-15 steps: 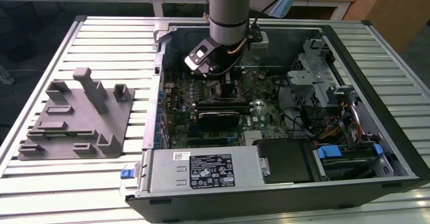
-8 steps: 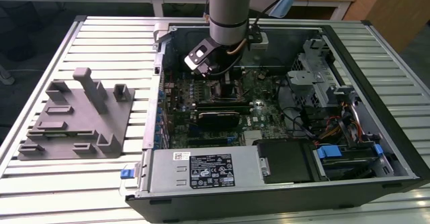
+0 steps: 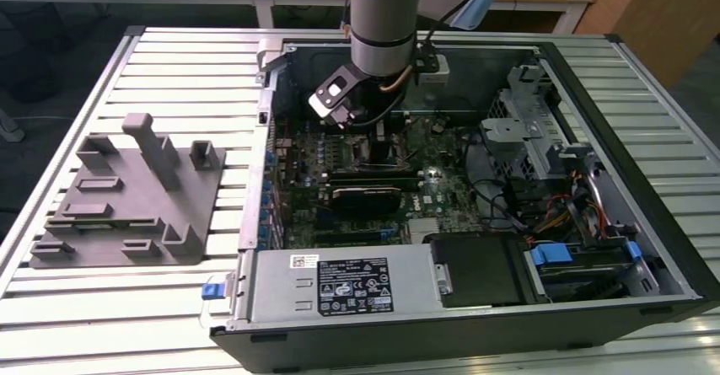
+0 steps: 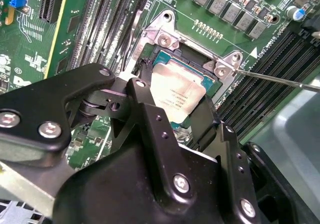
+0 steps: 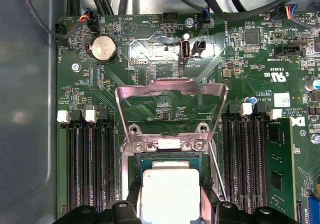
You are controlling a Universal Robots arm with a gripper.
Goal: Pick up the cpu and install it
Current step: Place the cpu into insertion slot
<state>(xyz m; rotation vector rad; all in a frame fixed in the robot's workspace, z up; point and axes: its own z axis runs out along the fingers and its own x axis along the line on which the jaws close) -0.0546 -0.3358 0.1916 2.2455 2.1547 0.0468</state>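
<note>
The cpu (image 4: pixel 179 96), a small silvery square chip, lies flat in the motherboard socket (image 4: pixel 165 38); the first wrist view shows the cpu (image 5: pixel 170 191) just below the socket's raised metal load plate (image 5: pixel 170 91). My gripper (image 4: pixel 177 111) is lowered over it, with one black finger (image 4: pixel 142 101) against one edge and the other close by the opposite edge. It appears shut on the cpu. In the exterior view the gripper (image 3: pixel 360 126) reaches down into the open computer case (image 3: pixel 630 72) over the motherboard.
Black memory slots (image 5: pixel 90 159) flank the socket on both sides. A thin metal lever (image 4: pixel 280 79) sticks out beside it. A black block (image 3: pixel 366 198) and the power supply (image 3: pixel 337 286) sit nearer the case front. The grey plastic fixture (image 3: pixel 130 194) stands on the table at the exterior view's left.
</note>
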